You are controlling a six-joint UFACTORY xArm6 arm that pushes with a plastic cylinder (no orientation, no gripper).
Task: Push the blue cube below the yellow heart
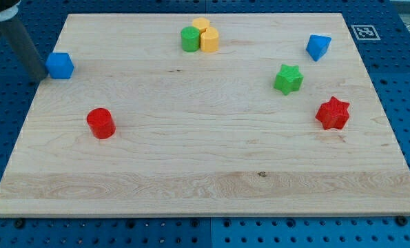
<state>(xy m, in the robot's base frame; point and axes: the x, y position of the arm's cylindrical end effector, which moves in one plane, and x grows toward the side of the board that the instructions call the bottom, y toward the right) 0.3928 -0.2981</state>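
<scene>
Nearest, along the view's bottom: pale wooden board [205,193], smooth, with fine grain running across and a small dark knot. Lies on a blue table [408,103] perforated with rows of holes.

Next up, red cylinder [100,123], matte and standing on end, below and a little to the view's right of my tip. Far across to the tip's right, red star [333,114], chunky and blunt-pointed. Just above it and slightly closer to the tip, green star [288,78] of the same build.

Then my tip [39,74] itself: lower end of a straight dark rod, slanting down from the view's top left corner and reaching the board's left edge. Ends in a plain rod, so nothing there to stand wide or narrow, and nothing held.

Right against the tip's right side, touching or nearly so: blue cube [60,66], glossy, crisp-edged, turned slightly askew, whole and unobstructed. Sits well apart from every other block.

Farther up, far to the tip's right, blue wedge-like block [318,47]. Farthest, above and to the tip's right near the board's top edge: green cylinder [189,39] pressed against the yellow heart [209,40], lobed outline only partly legible. Black-and-white marker [362,31] beyond the board's top right corner.
</scene>
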